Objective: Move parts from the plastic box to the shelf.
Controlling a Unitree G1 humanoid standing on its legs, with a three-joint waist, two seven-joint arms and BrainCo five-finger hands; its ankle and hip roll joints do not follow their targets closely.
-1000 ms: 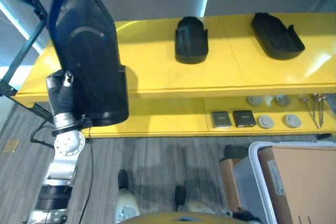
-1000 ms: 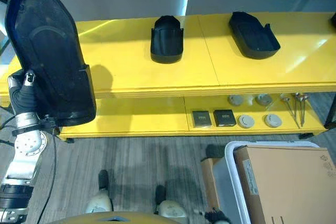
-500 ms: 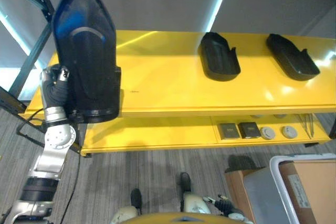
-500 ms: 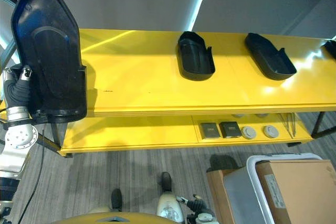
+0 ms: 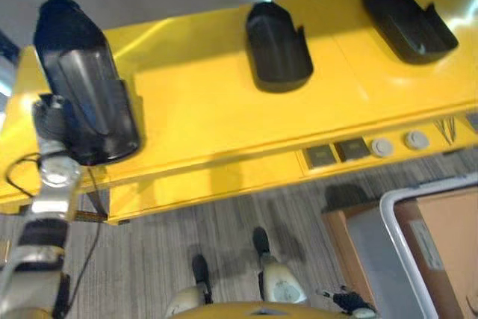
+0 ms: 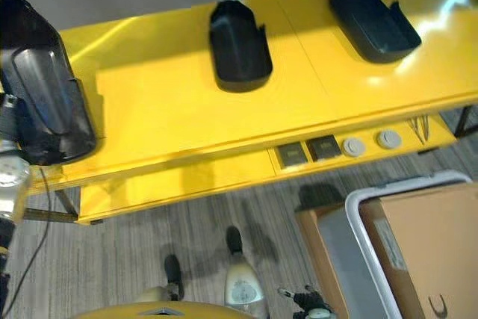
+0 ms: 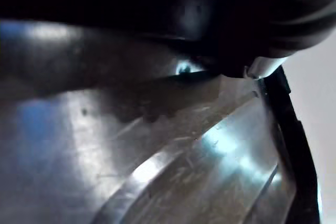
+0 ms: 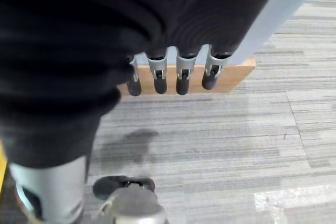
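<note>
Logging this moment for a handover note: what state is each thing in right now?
Left hand: at the held part's lower end, fingers hidden behind it.
Held black part: over the shelf's left end, contact unclear.
Middle black part: lying on the shelf, hollow side up.
Right black part: lying on the shelf.
Right hand: hanging idle over the floor, fingers relaxed.

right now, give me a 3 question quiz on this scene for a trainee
1. True or false: the left hand is at a black part by the shelf's left end.
2. How many other black parts lie on the shelf top? A) one B) two C) four
3. What brown thing sits in the plastic box?

Key: 1 true; 2 B, the middle part and the right part; 3 a cardboard box.
</note>
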